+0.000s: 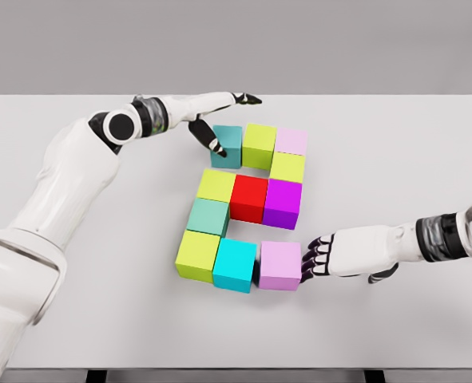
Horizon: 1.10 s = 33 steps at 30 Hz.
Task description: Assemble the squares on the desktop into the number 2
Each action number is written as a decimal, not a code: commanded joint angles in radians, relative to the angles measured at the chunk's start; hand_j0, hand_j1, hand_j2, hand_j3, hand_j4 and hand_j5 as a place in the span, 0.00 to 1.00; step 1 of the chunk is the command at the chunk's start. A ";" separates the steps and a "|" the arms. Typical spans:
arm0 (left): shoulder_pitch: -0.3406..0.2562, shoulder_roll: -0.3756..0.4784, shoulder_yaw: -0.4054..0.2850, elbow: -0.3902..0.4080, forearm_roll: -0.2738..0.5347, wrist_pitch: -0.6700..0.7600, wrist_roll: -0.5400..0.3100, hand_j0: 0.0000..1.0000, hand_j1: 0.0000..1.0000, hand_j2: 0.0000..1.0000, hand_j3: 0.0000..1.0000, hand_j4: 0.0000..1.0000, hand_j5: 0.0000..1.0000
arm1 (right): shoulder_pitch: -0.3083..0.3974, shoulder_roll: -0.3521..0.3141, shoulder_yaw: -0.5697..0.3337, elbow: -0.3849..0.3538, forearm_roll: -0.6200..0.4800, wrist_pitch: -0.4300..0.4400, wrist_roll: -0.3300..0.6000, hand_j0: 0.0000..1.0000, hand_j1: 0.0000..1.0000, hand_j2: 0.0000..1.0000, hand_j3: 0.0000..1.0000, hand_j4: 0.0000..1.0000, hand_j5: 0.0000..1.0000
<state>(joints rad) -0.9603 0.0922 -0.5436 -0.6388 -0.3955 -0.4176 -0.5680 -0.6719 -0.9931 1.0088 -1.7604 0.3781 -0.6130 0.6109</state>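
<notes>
Eleven cubes sit mid-table in a near-finished 2: top row is the teal cube (228, 144), a lime cube (259, 144) and a pale pink cube (291, 141), with a yellow-green cube (287, 167) under its right end; middle row is a yellow cube (216, 185), the red cube (249, 198) and a purple cube (283, 203); then a sea-green cube (208, 216) on the left, and a bottom row of a lime-green cube (197, 254), a cyan cube (235, 264) and the lilac cube (280, 265). Left hand (216, 120) sits just beyond and left of the teal cube, fingers stretched out, thumb angled down with its tip at the cube's left face, holding nothing. Right hand (319, 257) is flat on the table (395, 159) with curled fingertips (308, 264) against the lilac cube's right face, pushing rather than gripping. Blocks look rigid, light and smooth-faced, so I'd expect them to slide easily and twist if pushed off-centre; best contact is the middle of a flat side face, or a pinch on opposite faces where neighbours leave a gap. Lilac has a small gap to cyan on its far side from the right hand; teal sits slightly askew. Plenty of open table to each hand's outer side and toward the edges; inner side is packed cubes, so any overshoot would likely shunt a neighbour.
</notes>
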 commanded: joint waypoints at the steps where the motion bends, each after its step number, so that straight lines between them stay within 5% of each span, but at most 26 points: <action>1: 0.000 -0.003 0.002 0.008 0.006 0.002 0.000 1.00 1.00 1.00 1.00 1.00 1.00 | 0.000 0.004 0.004 -0.001 -0.005 0.002 0.000 1.00 1.00 1.00 1.00 1.00 1.00; 17: 0.006 0.037 0.008 -0.050 0.066 0.005 -0.013 0.99 0.99 0.99 0.99 0.99 0.99 | -0.003 0.021 0.013 -0.002 -0.005 0.002 0.000 1.00 1.00 1.00 1.00 1.00 1.00; 23: 0.006 0.067 -0.001 -0.071 0.110 0.002 -0.016 0.99 0.99 0.99 0.99 0.99 0.99 | -0.014 -0.025 0.005 0.001 -0.005 0.002 0.000 1.00 1.00 1.00 1.00 1.00 1.00; 27: 0.008 0.081 -0.001 -0.084 0.130 0.000 -0.021 0.99 0.99 0.99 0.99 0.99 0.99 | -0.057 -0.053 -0.163 0.124 -0.019 0.002 0.000 1.00 1.00 1.00 1.00 1.00 1.00; 30: 0.008 0.109 -0.001 -0.119 0.171 0.000 -0.043 0.96 0.96 0.96 0.96 0.96 0.96 | -0.072 -0.053 -0.199 0.246 -0.260 0.002 0.000 1.00 1.00 1.00 1.00 1.00 1.00; 33: 0.015 0.178 -0.003 -0.228 0.248 -0.004 -0.043 0.91 0.91 0.91 0.91 0.91 0.91 | -0.071 -0.055 -0.216 0.246 -0.386 0.002 0.000 1.00 1.00 1.00 1.00 1.00 1.00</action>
<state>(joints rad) -0.9373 0.2368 -0.5475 -0.8138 -0.1942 -0.4248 -0.6082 -0.7455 -1.0445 0.8158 -1.5402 0.0975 -0.6132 0.6112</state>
